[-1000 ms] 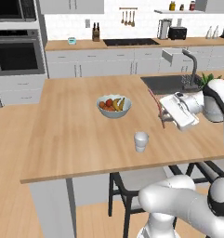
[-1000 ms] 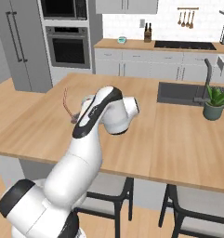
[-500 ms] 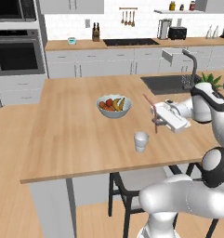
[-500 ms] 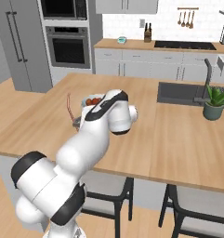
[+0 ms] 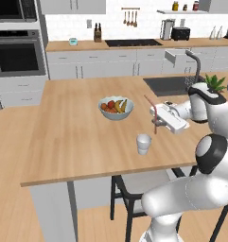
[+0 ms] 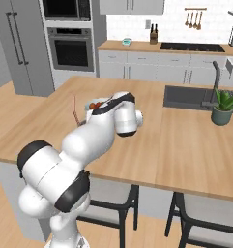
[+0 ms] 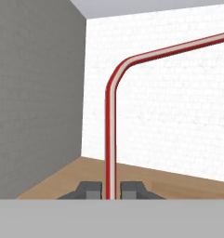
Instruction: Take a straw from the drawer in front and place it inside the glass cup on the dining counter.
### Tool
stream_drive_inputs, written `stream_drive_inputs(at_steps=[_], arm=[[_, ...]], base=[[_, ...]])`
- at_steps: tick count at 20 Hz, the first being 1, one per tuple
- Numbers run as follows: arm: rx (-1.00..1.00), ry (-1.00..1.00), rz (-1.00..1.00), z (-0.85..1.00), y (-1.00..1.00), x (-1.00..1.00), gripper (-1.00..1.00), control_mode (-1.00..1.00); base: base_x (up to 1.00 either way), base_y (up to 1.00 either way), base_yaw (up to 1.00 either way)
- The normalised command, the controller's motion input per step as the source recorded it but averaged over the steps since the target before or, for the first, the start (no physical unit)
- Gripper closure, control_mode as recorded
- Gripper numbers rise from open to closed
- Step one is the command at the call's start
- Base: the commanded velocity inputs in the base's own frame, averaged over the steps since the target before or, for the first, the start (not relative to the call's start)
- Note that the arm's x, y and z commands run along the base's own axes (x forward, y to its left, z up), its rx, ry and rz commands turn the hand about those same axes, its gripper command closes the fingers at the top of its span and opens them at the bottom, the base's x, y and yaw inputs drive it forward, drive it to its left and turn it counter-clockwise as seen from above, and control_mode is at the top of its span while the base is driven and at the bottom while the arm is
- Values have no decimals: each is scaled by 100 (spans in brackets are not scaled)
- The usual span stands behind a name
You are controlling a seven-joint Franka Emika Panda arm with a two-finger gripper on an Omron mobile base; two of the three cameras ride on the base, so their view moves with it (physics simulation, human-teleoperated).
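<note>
While the end effector (image 7: 111, 189) pinches the straw (image 7: 110, 135) (far end cut off), glass cup (image 5: 143, 143) below, beside bowl (image 5: 116, 108).

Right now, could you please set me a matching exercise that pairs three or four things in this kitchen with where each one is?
Things:
1. thin red-pink straw
2. small translucent glass cup
3. white bowl of fruit
4. potted green plant

Places:
A. beside the sink
B. clamped in the shut gripper
C. near the light-wood dining counter's front edge
D. at the counter's middle

Pairs: 1-B, 2-C, 3-D, 4-A
</note>
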Motion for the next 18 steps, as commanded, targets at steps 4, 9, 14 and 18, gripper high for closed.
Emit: stream_drive_inputs(at_steps=[4,9,14,18], arm=[[0,-1,0,-25,1,8,100,-100],[0,0,0,-23,3,14,100,-100],[1,0,4,-10,0,14,100,-100],[1,0,3,-1,0,26,100,-100]], base=[[0,0,0],[0,0,0],[0,0,0],[0,0,0]])
